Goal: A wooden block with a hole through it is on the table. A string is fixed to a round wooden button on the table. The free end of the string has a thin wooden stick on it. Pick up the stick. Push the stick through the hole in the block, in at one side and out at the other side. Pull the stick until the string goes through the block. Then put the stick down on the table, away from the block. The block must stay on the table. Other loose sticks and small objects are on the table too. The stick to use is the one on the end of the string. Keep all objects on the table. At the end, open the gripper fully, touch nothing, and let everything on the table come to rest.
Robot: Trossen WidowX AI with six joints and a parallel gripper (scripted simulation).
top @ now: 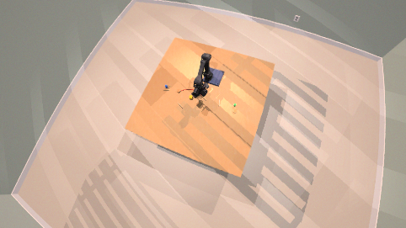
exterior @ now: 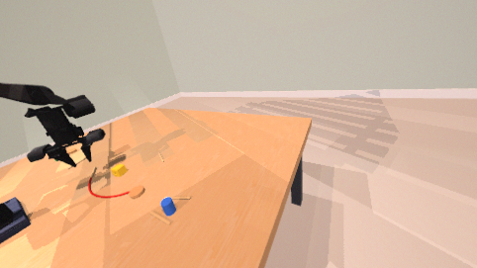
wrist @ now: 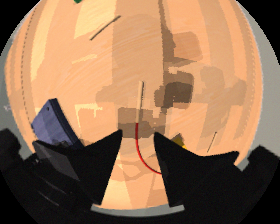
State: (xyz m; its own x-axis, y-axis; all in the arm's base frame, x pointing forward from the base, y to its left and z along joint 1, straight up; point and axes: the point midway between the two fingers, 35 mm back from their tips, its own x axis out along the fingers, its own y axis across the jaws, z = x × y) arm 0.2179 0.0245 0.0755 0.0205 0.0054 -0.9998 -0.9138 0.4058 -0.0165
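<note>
The stick [wrist: 140, 102] [exterior: 93, 172] on the string's end lies on the table. The red string [wrist: 139, 150] [exterior: 106, 197] [top: 185, 90] curves from it to the round button [exterior: 137, 192]. A yellow block [exterior: 119, 170] [top: 191, 98] [wrist: 179, 143] sits on the table near them; I cannot make out its hole. In the wrist view my right finger partly hides it. My gripper [wrist: 138, 134] [exterior: 82, 163] is partly open and empty, above the table. In the wrist view the fingertips flank the line of the string just below its join with the stick. The button is hidden in the wrist view.
A blue cylinder [exterior: 168, 207] [top: 166, 87] stands beyond the button, with loose sticks [exterior: 181, 198] [exterior: 161, 218] beside it. Another loose stick [exterior: 161, 157] [wrist: 212, 142] lies past the block. A green object [top: 235, 105] is on the far side. The arm's dark blue base plate [top: 216, 77] is behind.
</note>
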